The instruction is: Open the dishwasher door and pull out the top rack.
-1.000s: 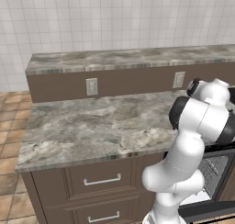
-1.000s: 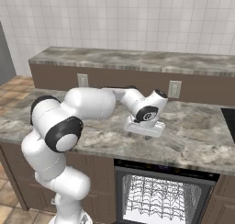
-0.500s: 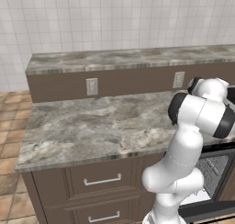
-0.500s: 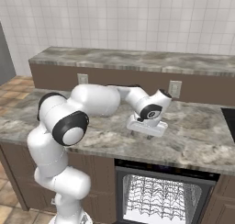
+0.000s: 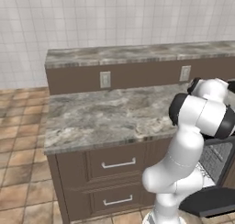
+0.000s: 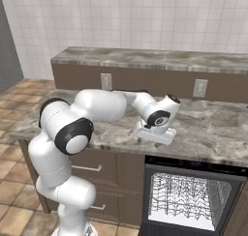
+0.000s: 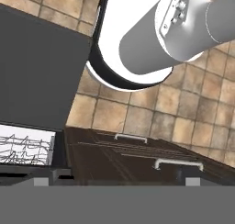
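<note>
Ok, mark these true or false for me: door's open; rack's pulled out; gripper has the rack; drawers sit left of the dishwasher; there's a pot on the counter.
1. The door is open. True: it lies folded down, flat and low.
2. The rack is pulled out over the door. False: it sits inside the dishwasher opening.
3. The gripper holds the rack. False: it hangs just above the counter, well above the rack, with nothing between its fingers.
4. Drawers sit left of the dishwasher. True: an upper drawer and a lower drawer, both with silver handles.
5. A pot stands on the counter. False: no pot is visible there.
</note>
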### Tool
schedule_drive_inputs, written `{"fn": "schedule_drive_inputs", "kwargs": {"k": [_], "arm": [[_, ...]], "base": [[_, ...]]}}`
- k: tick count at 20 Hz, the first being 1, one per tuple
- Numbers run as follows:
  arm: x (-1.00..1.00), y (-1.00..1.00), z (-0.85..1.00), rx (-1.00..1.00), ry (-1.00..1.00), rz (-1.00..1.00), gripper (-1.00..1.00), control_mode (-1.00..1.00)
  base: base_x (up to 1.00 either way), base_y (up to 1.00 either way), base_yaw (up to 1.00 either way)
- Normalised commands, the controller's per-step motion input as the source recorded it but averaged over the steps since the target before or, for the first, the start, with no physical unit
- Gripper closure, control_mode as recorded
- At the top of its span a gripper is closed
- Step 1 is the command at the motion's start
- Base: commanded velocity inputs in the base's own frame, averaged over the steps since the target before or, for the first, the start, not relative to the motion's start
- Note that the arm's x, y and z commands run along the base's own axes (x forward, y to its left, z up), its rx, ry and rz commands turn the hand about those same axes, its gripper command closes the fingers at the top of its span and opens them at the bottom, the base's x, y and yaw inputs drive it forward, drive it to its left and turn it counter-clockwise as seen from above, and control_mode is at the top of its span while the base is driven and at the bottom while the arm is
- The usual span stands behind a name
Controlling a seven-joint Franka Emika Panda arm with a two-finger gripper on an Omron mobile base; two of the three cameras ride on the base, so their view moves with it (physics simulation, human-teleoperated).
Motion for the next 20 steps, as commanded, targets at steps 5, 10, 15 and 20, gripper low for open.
{"fn": "schedule_drive_inputs", "kwargs": {"k": [5,10,15,20], "arm": [[0.00,0.00,0.00,0.00,0.00,0.00,-1.00,1.00],[0.00,0.00,0.00,0.00,0.00,0.00,-1.00,1.00],[0.00,0.00,0.00,0.00,0.00,0.00,-1.00,1.00],[0.00,0.00,0.00,0.00,0.00,0.00,-1.00,1.00]], "base": [[-0.49,0.26,-0.08],[-0.85,0.04,-0.04],[-1.00,0.00,-0.01],[-0.69,-0.03,0.00]]}}
